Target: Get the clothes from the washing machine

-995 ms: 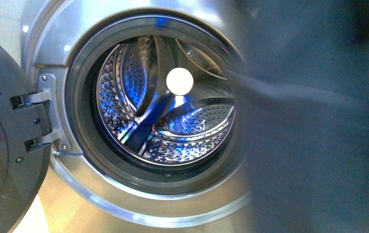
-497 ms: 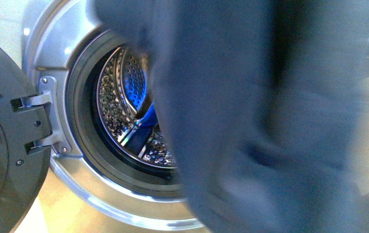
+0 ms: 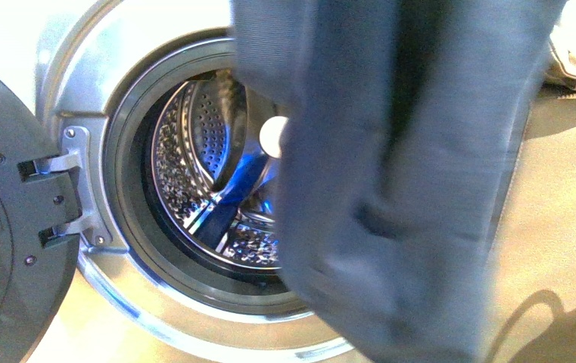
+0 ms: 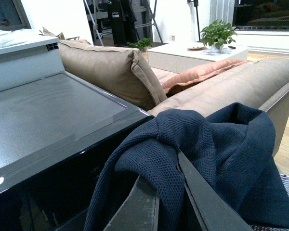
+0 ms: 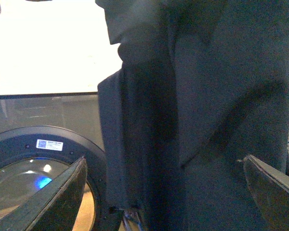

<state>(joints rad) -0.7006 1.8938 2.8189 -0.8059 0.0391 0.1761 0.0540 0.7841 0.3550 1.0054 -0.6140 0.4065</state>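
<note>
The clothes (image 3: 406, 166), a plain dark navy garment, hang in front of the washing machine (image 3: 95, 60) and cover the right half of its round mouth. The perforated steel drum (image 3: 194, 151) shows to the left of them. In the left wrist view my left gripper (image 4: 167, 166) is shut on a bunched fold of the clothes (image 4: 231, 144), above the machine's flat top (image 4: 48, 110). My right gripper (image 5: 164, 168) is open, and the clothes (image 5: 207, 96) hang just beyond its spread fingers. Neither gripper shows in the front view.
The machine's dark-rimmed glass door (image 3: 4, 227) stands swung open at the left, and the right wrist view shows the door (image 5: 19, 139) too. A beige sofa (image 4: 106, 67) stands right beside the machine. Behind it are a white table (image 4: 183, 55) and a potted plant (image 4: 219, 33).
The clothes swung from the right edge leftward across the drum's mouth. They have since drawn back a little, so more of the drum and of the beige sofa shows.
</note>
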